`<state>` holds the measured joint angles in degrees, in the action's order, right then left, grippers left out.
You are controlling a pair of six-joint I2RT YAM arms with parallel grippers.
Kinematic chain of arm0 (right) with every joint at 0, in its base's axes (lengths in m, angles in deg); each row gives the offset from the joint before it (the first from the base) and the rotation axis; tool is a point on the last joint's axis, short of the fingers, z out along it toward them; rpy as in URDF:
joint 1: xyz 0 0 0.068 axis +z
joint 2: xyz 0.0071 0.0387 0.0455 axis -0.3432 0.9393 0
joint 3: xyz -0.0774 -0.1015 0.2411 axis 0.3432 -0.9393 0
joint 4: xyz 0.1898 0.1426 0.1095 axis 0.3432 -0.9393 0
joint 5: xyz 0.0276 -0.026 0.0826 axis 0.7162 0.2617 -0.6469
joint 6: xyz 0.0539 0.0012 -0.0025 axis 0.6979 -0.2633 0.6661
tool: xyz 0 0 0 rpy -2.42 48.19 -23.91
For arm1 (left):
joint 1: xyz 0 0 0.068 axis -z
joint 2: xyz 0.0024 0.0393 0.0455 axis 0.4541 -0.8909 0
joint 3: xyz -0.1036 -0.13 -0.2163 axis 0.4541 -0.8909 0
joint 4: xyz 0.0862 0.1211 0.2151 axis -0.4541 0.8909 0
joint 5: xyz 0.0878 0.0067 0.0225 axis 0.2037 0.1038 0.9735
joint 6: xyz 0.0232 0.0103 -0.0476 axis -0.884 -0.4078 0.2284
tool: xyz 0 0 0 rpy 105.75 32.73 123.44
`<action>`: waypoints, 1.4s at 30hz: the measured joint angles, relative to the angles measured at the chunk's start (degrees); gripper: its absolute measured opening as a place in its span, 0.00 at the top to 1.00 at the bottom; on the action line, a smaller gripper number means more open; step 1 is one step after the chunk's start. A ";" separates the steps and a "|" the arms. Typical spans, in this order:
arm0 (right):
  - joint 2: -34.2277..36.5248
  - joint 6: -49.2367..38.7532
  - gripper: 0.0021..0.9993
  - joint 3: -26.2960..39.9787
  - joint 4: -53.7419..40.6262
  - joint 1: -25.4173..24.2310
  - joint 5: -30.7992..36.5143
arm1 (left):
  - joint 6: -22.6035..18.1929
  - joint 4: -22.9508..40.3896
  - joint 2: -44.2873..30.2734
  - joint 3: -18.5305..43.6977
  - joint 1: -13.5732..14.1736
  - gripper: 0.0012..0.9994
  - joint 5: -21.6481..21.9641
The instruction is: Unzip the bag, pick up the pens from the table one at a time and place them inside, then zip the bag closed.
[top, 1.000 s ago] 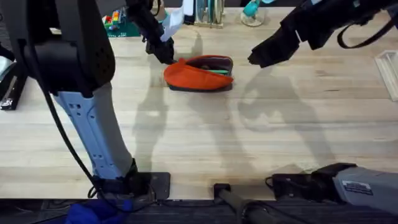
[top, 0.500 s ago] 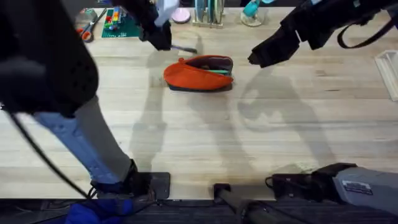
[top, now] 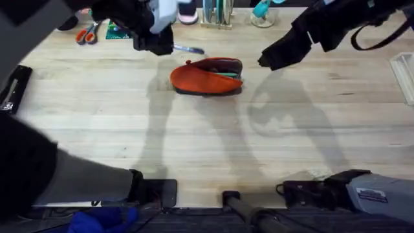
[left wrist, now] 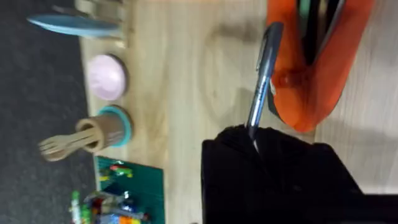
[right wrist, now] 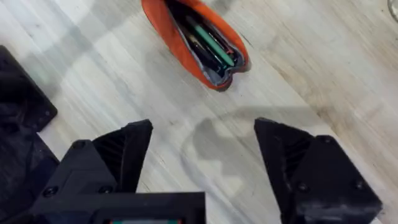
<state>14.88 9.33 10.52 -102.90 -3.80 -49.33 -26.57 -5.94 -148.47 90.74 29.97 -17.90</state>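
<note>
Pen [left wrist: 261, 81] sits clamped in your left gripper [top: 169, 46], just beside the open bag [top: 206, 76]. Lower its tip into the mouth before releasing; your right gripper [right wrist: 202, 165] hangs open, empty.

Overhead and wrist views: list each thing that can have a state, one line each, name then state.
bag: unzipped, mouth gaping, lying on the table
green pen: inside the bag
silver-blue pen: clamped in the left gripper, held beside the bag
left gripper: shut on the pen
right gripper: open, empty, above the table near the bag
</note>
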 joint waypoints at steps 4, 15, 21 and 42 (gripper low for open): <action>-0.01 0.00 0.00 0.00 -0.01 -0.01 0.01 | 4.30 -0.41 5.28 -0.01 0.00 0.96 -4.18; 0.01 0.00 0.00 0.00 -0.02 0.00 -0.01 | 20.94 -2.57 11.88 -0.01 0.02 0.96 -13.33; -0.01 -0.02 0.00 0.00 0.00 0.00 -0.01 | 25.15 -2.53 12.41 -0.01 2.45 0.96 -15.85; -0.01 0.00 0.00 0.00 -0.02 0.00 -0.01 | 28.59 -0.84 8.11 -0.01 12.92 0.96 -12.98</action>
<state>14.87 9.33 10.52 -102.92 -3.80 -49.34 2.02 -6.78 -140.36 90.73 42.89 -30.88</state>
